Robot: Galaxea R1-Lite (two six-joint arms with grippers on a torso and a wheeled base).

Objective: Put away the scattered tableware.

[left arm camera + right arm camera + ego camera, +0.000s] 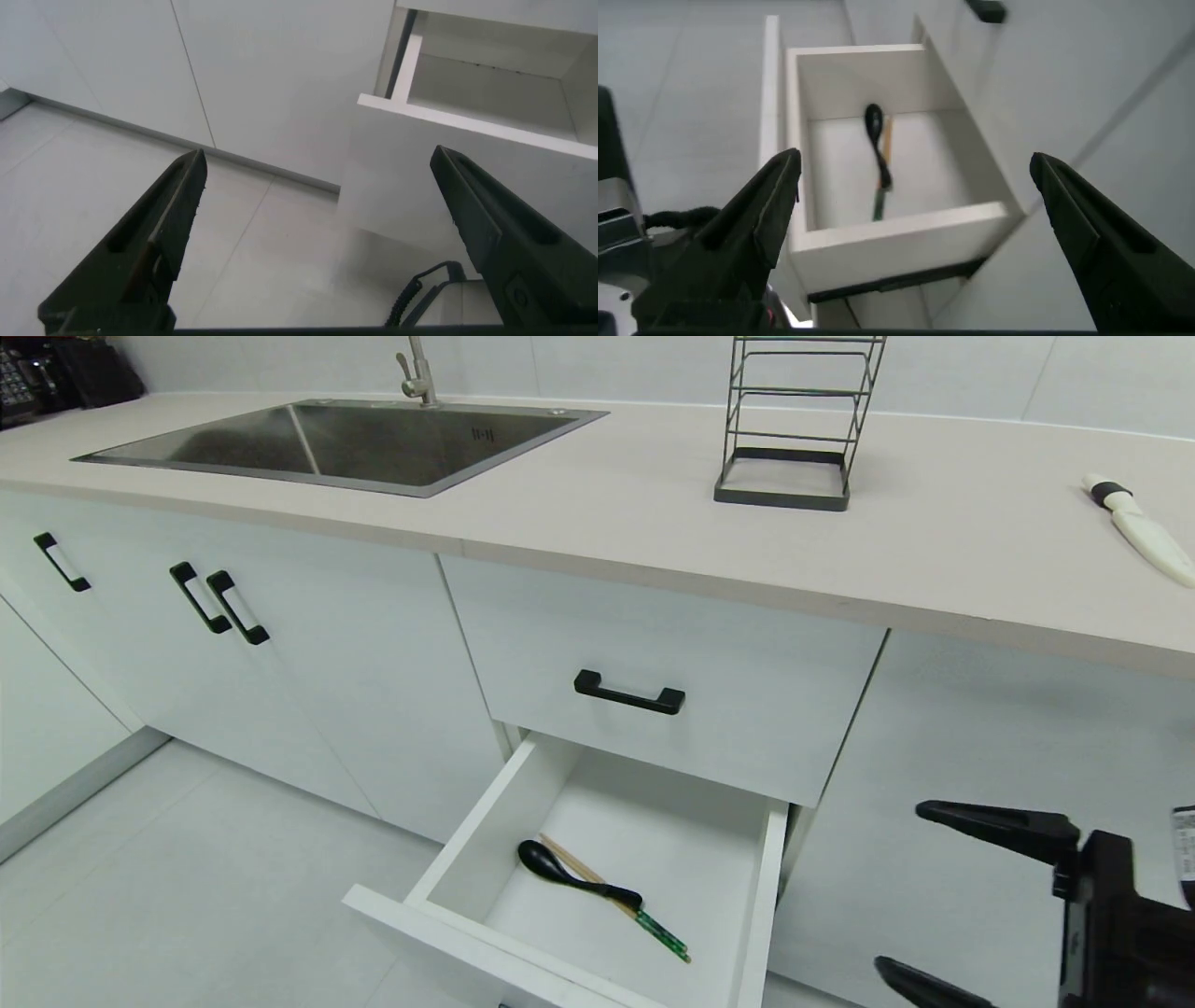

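Both claws are spread wide and hold nothing. Our left gripper [318, 159] hangs low above the floor, in front of the pulled-out drawer [481, 817]. We judge it is parked there to stay out of the way. On the countertop [607, 495] the sink [345, 439] sits at the far left. Below the counter's middle, the drawer holds a black spoon [569, 877] lying across the chopsticks [644, 919], touching them. We take these as already put away, and the drawer as kept open for more. Right of them, on the counter, stands a wire rack [789, 429]. Further right, near the counter's far end, lies a white knife [1144, 527], probably the piece left to collect. Our right gripper [898, 887] sits low, right of the drawer and well below the knife.
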